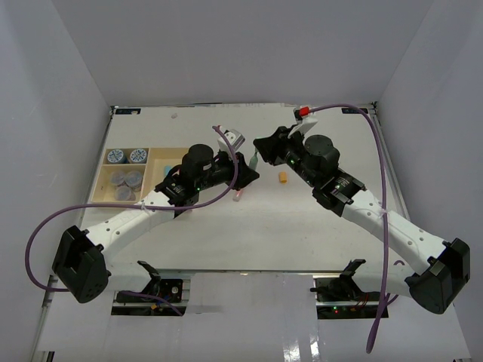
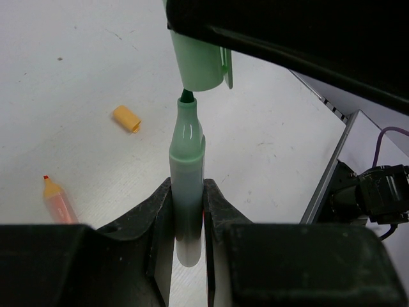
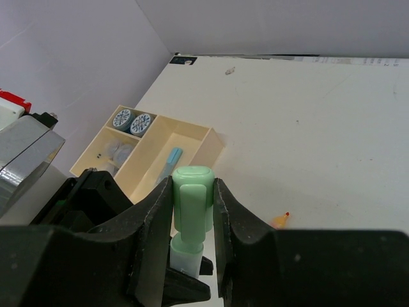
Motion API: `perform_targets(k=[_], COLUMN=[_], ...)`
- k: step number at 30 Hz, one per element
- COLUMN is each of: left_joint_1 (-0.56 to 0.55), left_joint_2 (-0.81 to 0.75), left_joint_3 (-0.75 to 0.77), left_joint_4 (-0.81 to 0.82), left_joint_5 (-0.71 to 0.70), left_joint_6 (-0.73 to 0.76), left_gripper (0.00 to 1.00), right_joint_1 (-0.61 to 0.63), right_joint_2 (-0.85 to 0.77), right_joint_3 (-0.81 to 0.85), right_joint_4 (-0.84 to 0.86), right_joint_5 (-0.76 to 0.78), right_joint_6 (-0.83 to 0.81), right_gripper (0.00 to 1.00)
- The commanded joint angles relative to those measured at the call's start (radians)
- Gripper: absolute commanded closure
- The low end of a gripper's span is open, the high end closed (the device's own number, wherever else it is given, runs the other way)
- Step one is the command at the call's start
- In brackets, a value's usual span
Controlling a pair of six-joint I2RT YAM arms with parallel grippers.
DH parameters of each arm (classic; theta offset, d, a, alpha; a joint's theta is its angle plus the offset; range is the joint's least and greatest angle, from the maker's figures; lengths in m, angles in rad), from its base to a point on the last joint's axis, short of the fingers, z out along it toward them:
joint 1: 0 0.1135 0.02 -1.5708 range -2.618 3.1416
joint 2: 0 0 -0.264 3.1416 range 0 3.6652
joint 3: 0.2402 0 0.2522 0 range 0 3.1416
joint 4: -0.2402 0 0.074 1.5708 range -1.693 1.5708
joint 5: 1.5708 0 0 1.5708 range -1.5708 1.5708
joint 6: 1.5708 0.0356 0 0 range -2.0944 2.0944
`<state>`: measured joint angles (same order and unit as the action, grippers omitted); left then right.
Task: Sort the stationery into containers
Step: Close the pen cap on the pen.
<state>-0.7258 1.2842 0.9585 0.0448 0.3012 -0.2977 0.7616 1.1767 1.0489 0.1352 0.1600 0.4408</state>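
Observation:
My left gripper (image 2: pixel 187 204) is shut on the body of a green highlighter stick (image 2: pixel 186 173), held upright above the table. My right gripper (image 3: pixel 193 204) is shut on its green cap (image 3: pixel 192 195), whose mouth sits right at the stick's dark tip (image 2: pixel 186 96). In the top view the two grippers (image 1: pixel 245 170) (image 1: pixel 262 146) meet at mid table. The beige tray (image 1: pixel 103 175) at the left holds two blue-lidded jars (image 1: pixel 115 156) (image 1: pixel 137 155), grey-purple jars (image 1: pixel 125 181) and a blue stick (image 3: pixel 169 163).
An uncapped orange-pink stick (image 2: pixel 56 199) lies on the table below my left gripper, and a loose orange cap (image 2: pixel 126 118) lies a little apart; the cap also shows in the top view (image 1: pixel 282 178). White walls enclose the table.

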Motion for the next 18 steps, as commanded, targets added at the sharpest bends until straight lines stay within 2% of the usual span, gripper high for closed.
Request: perform_targets(k=[1,18], left_joint_1=[-0.007,-0.011], left_joint_2=[-0.016,0.007], left_joint_3=[0.019,0.039], left_joint_4=[0.032,0.033], left_joint_5=[-0.005,-0.022], left_joint_6=[-0.006,0.006], left_gripper=[1.00,1.00], right_joint_1=[0.005,0.036], right_joint_2=[-0.014,0.021], right_joint_3=[-0.006,-0.013], right_joint_4=[0.070,0.075], right_joint_5=[0.047,0.059], right_joint_6=[-0.008,-0.016], right_gripper=[0.92,0.92])
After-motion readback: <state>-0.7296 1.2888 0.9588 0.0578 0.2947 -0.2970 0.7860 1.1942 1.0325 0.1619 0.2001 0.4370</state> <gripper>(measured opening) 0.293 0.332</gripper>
